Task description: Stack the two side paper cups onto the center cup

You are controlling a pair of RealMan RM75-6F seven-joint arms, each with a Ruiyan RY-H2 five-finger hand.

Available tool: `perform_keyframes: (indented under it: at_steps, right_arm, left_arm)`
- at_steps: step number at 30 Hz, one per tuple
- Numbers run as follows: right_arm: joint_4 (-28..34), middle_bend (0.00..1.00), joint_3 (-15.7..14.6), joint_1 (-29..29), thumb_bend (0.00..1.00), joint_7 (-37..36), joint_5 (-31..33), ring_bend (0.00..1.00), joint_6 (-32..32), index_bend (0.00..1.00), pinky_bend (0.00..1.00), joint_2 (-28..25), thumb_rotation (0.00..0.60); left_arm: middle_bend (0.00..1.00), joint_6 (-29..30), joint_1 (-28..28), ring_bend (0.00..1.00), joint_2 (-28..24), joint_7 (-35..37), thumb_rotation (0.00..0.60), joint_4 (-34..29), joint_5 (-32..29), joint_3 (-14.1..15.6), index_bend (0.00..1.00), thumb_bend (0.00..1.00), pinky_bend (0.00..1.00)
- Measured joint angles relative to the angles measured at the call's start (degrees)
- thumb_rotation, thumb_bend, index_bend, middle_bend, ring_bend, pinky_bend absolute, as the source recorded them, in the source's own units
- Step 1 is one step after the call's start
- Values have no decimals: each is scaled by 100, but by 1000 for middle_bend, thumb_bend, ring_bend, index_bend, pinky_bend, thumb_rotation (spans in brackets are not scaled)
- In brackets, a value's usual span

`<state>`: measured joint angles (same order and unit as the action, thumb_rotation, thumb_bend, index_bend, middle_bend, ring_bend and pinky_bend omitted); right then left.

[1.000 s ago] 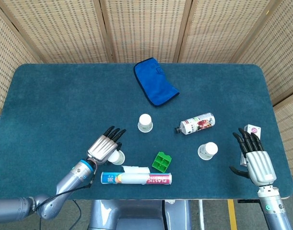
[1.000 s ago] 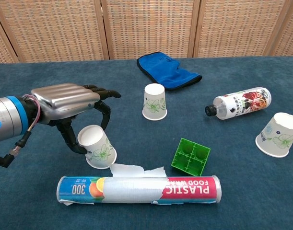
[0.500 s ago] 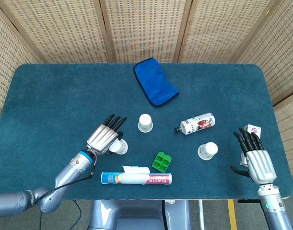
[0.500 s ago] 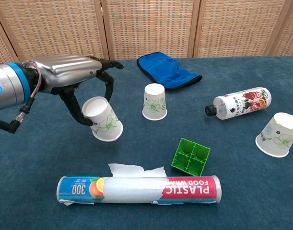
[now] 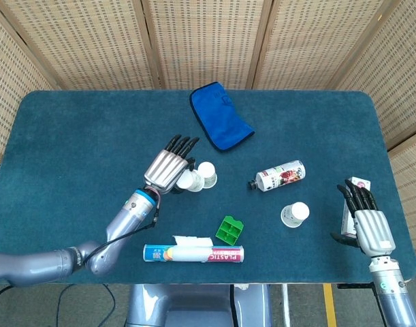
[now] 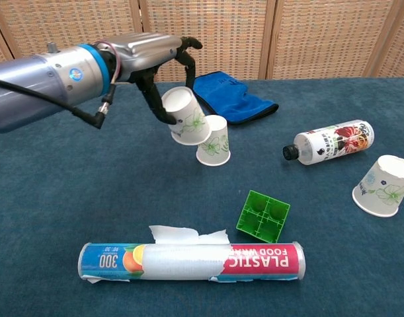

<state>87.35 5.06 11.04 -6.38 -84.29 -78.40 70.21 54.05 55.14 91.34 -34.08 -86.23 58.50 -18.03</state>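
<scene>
A: At mid-frame in the chest view, the center cup (image 6: pixel 213 140) stands upside down on the table (image 6: pixel 69 198). The left hand (image 6: pixel 152 56) grips the carried cup (image 6: pixel 186 117), tilted, its lower edge just beside or touching the center cup; which, cannot tell.

B: Judgement on the step?

A: Raise the carried cup over the center cup, turn it mouth-down and level, then lower it straight; released while tilted, it may slide off or tip the center cup.

B: Other side?

A: The right cup (image 6: pixel 382 185) stands upside down at the right edge. The right hand (image 5: pixel 370 228), lower right in the head view, holds nothing, fingers straight and spread.

B: Counts?

A: Cups three; bottle (image 6: pixel 328 142) one; blue cloth (image 6: pixel 231 96) one; green block (image 6: pixel 262 215) one; wrap roll (image 6: pixel 192 261) one; small box (image 5: pixel 358 184) one; hands two
</scene>
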Motion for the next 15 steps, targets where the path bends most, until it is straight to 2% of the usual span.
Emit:
perform_keyframes:
  at_steps: [7, 15]
  right_arm:
    - [-115, 0, 22, 66, 18, -94, 125, 0, 195, 41, 0, 30, 600]
    - [-185, 0, 65, 86, 17, -213, 200, 0, 232, 41, 0, 40, 600]
  left_arm:
    - [0, -24, 417, 0, 391, 67, 600, 552, -123, -215, 506, 111, 0]
    - [0, -150, 734, 0, 498, -146, 600, 736, -373, -263, 506, 111, 0]
